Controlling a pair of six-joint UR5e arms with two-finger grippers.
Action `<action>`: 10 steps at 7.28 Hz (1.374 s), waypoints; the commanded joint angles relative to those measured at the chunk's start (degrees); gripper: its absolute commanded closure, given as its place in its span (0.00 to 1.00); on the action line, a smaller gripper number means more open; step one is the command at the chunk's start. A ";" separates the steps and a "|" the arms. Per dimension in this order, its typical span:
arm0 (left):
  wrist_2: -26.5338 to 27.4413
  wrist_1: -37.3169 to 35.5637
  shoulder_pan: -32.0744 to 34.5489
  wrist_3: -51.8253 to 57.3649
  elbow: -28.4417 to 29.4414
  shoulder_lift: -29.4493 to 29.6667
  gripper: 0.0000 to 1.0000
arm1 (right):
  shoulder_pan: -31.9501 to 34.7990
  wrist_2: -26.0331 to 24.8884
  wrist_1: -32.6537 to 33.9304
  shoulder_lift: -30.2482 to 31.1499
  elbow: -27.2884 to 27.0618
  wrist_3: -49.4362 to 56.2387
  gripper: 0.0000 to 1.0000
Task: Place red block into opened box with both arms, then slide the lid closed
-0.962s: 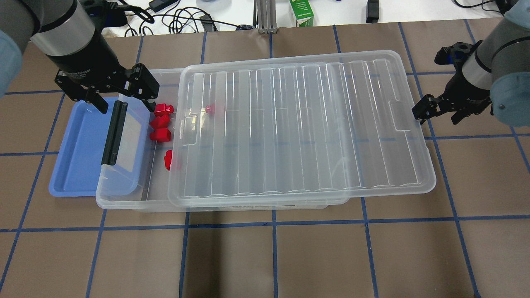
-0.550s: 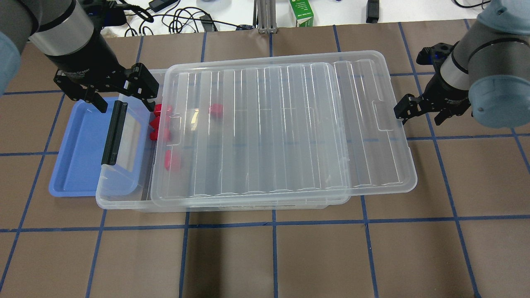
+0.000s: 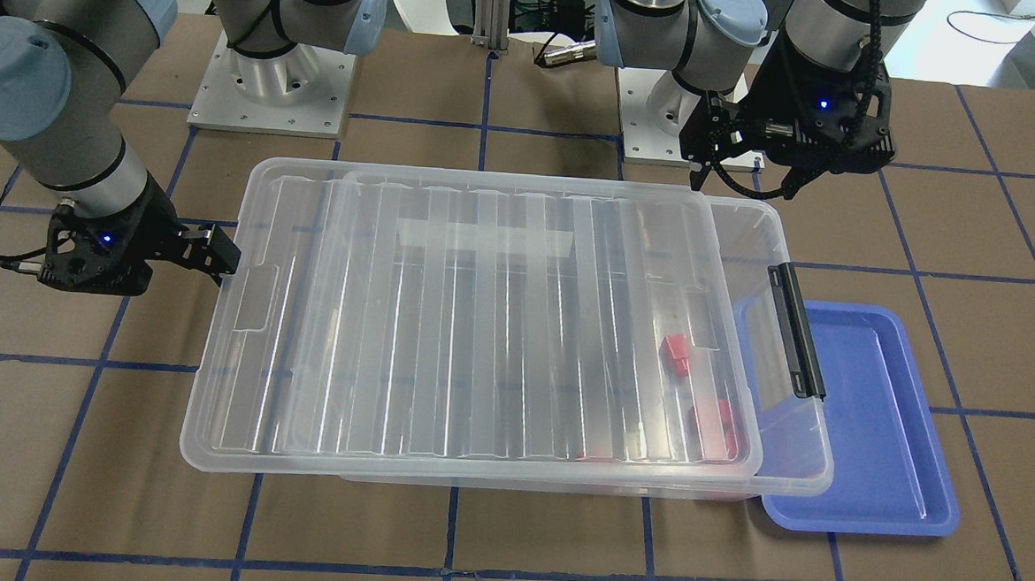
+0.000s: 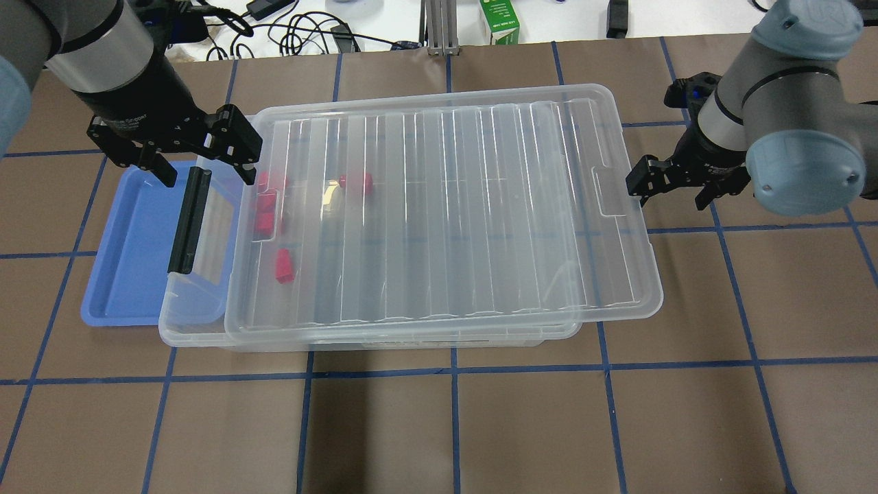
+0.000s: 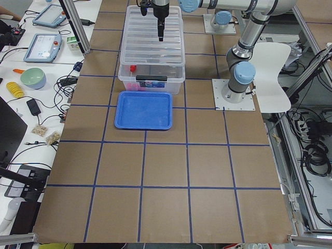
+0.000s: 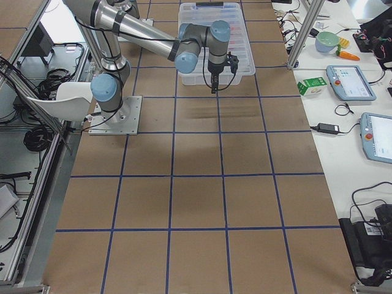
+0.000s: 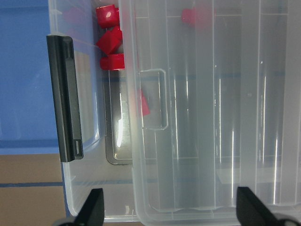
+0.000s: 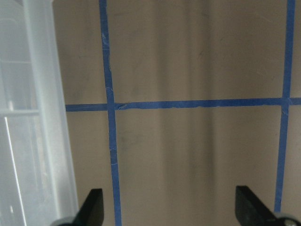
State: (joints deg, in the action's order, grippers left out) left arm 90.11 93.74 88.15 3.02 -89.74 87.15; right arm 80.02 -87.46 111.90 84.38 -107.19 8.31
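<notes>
The clear ribbed lid lies on the clear box and covers most of it, overhanging the box's right end. Several red blocks lie inside near the left end, seen through the lid and partly in the uncovered strip. My right gripper stands open at the lid's right short end, one finger beside the lid's edge, nothing between its fingers. Over the box's left end, by the black latch bar, hangs my left gripper, open and empty.
A shallow blue tray lies partly under the box's left end. Cables and a green carton sit on the white bench beyond the table's far edge. Brown table surface with blue tape lines lies in front of the box.
The lid has slid leftward over the box, covering the red blocks more. My right gripper moved left with the lid's end. The left gripper stayed where it was.
</notes>
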 commanded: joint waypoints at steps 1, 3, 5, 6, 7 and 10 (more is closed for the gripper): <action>0.07 -0.05 0.00 -0.03 0.00 -0.14 0.00 | 1.54 0.54 0.08 0.00 0.23 -2.42 0.00; 0.07 0.04 0.00 -0.12 -0.09 -0.05 0.00 | 1.63 1.23 -0.01 0.00 0.23 -2.43 0.00; 0.07 -0.05 0.00 -0.21 -0.18 -0.14 0.00 | 1.98 2.21 -0.19 0.00 0.23 -2.60 0.00; 0.07 -0.05 0.00 -0.21 -0.18 -0.14 0.00 | 2.68 2.21 -0.19 0.00 0.23 -2.78 0.00; 0.07 -0.05 0.00 -0.30 -0.18 -0.22 0.00 | 3.38 2.21 -0.19 0.00 0.23 -2.95 0.00; 0.07 -0.05 0.00 -0.30 -0.26 -0.22 0.00 | 3.48 2.12 -0.36 0.17 0.75 -3.22 0.00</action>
State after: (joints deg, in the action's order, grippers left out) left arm 90.18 93.69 88.15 2.73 -89.98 86.93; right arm 83.45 -85.27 111.67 84.42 -106.76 5.14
